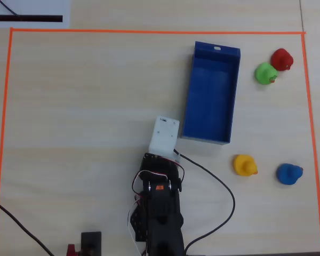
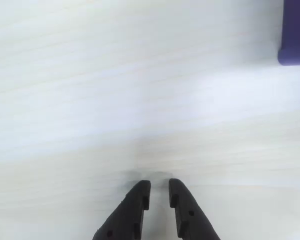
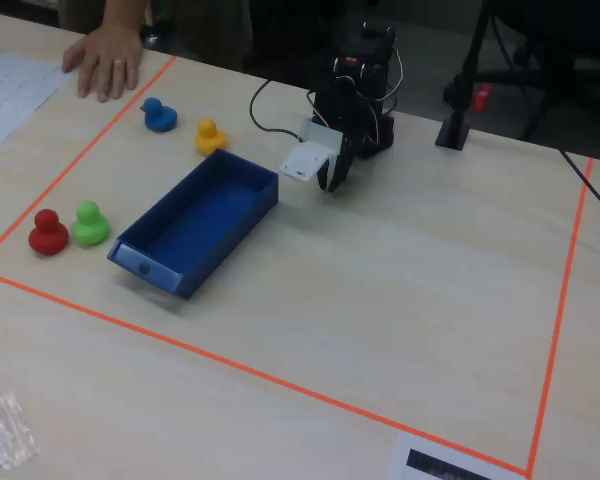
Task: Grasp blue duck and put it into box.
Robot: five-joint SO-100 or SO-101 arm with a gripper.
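- Overhead view: the arm sits folded at the bottom centre of the pale wooden table (image 1: 85, 106), its white wrist block just beside the near left corner of the box (image 1: 210, 96).
- Orange tape (image 1: 149, 31) frames the work area; a wide stretch of bare tabletop lies open to the left of the arm and box.
- The box lies lengthwise, its interior empty, the white slot in the short end nearest the top tape line.
- The blue duck (image 1: 289, 174) rests on the table at lower right, close to the right-hand tape, well apart from the box and from the arm.
- A yellow duck (image 1: 245, 165) stands just beside it, between the blue one and the arm.
- A green duck (image 1: 266, 73) and a red duck (image 1: 282, 59) sit together to the right of the box, near the top right corner.
- Wrist view: the gripper (image 2: 159, 186) hangs over bare wood, its two black fingers nearly closed with only a narrow gap, holding nothing.
- Fixed view: a person's hand (image 3: 105, 62) rests on the table edge just outside the tape, near the blue duck (image 3: 159, 115).
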